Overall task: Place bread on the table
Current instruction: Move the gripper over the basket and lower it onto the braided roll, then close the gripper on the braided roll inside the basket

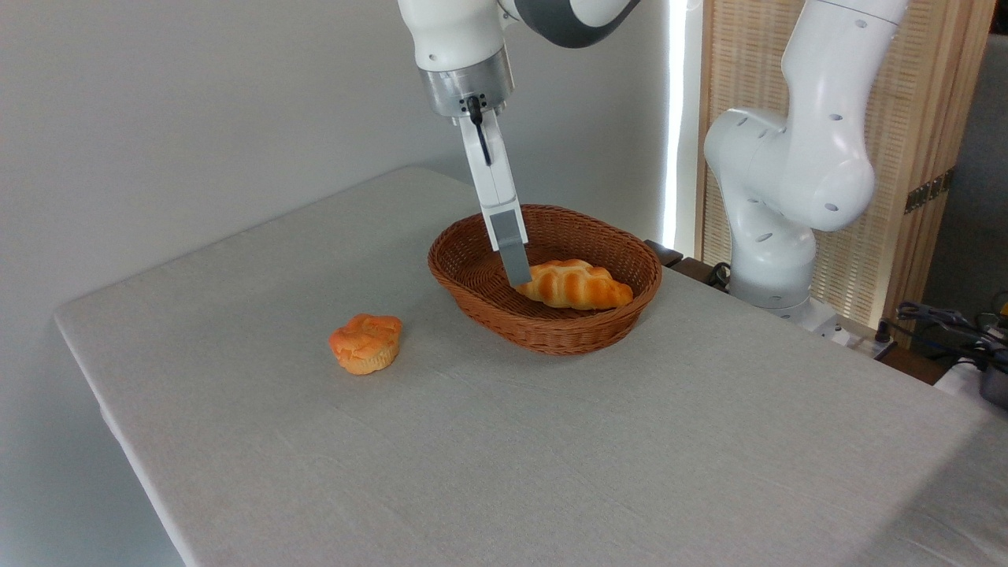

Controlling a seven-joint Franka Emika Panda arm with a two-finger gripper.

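The bread (579, 285), a golden braided loaf, lies inside the brown wicker basket (551, 337) at the back of the table (551, 449). My gripper (517, 274) reaches down over the basket, its tip still above the loaf's left end. I see the gripper edge-on: one grey finger (510, 244) shows and hides the other, so the gap between the fingers is hidden.
A small round orange muffin-shaped bun (365, 343) sits on the cloth to the left of the basket. The arm's white base (776, 260) stands behind the table's right rear edge, with cables (945, 323) and a slatted screen beyond it.
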